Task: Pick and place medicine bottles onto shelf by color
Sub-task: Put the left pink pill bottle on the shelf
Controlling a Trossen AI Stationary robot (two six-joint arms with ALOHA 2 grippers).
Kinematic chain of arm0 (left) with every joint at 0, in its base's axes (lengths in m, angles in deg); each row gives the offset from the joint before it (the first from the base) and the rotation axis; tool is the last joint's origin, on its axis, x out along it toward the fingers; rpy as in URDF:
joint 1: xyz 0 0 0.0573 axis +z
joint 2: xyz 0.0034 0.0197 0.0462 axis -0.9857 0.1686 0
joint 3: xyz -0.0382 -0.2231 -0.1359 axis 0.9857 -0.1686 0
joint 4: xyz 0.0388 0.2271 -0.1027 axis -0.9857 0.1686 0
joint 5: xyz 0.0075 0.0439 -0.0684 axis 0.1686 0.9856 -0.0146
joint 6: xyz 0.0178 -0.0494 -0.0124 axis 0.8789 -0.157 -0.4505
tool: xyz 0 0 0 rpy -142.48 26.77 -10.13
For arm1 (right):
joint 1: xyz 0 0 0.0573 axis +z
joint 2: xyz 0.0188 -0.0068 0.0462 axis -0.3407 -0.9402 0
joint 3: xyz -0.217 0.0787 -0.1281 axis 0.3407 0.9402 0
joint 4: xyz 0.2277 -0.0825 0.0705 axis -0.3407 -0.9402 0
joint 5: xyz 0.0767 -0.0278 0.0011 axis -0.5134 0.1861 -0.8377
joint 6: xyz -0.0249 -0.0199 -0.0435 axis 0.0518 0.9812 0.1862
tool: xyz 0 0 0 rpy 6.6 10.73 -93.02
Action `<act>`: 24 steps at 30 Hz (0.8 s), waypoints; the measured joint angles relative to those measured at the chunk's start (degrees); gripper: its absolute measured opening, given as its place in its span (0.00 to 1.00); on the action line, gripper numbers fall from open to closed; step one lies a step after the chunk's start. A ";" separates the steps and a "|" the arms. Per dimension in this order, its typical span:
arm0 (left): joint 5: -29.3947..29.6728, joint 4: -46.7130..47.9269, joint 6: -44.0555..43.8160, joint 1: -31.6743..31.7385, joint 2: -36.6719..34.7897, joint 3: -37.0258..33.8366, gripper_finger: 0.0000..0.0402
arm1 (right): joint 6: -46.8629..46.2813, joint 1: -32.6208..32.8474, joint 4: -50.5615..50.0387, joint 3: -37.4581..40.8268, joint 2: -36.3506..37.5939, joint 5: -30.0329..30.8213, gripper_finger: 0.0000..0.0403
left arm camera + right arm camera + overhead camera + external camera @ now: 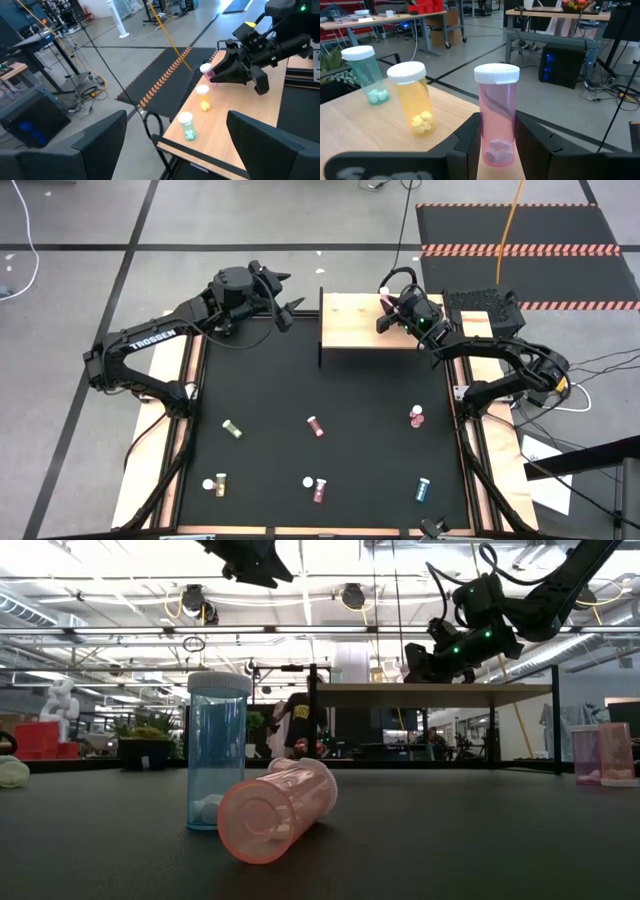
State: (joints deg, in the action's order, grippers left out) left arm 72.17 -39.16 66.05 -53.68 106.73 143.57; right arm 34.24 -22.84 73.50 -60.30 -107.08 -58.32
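Robotics lab: workbenches (pixel 395 20), hazard-striped mats (pixel 520 250).

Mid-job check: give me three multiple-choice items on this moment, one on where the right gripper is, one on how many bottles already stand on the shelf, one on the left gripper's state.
1. Where is the right gripper?
A. over the shelf's far right end
B. low over the black tabletop
C. off beside the table

2. How many bottles stand on the shelf besides the pink bottle in the gripper?
A. none
B. two
C. four

3. The left gripper is:
A. shut on a bottle
B. open and empty
C. pressed on the shelf

Answers: 1 A, the high view shows it there. 2 B, a teal bottle and a yellow bottle stand beside it. 3 B, its fingers stand apart with nothing between.
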 joint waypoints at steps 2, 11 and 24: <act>0.00 0.00 0.26 0.00 0.00 -0.02 0.85 | 0.00 -0.02 -0.04 0.00 0.00 -0.03 0.25; 0.03 0.03 0.41 0.07 0.00 -0.02 0.85 | -0.35 -0.75 -0.04 -0.06 -1.33 -4.50 0.25; 0.03 1.05 0.46 0.04 0.01 -0.02 0.85 | -0.94 -0.95 0.98 -0.02 -1.38 -4.44 0.25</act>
State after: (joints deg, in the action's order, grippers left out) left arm 72.20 -38.11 66.50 -53.64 106.74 143.55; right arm 33.30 -23.79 74.49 -60.32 -108.46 -62.76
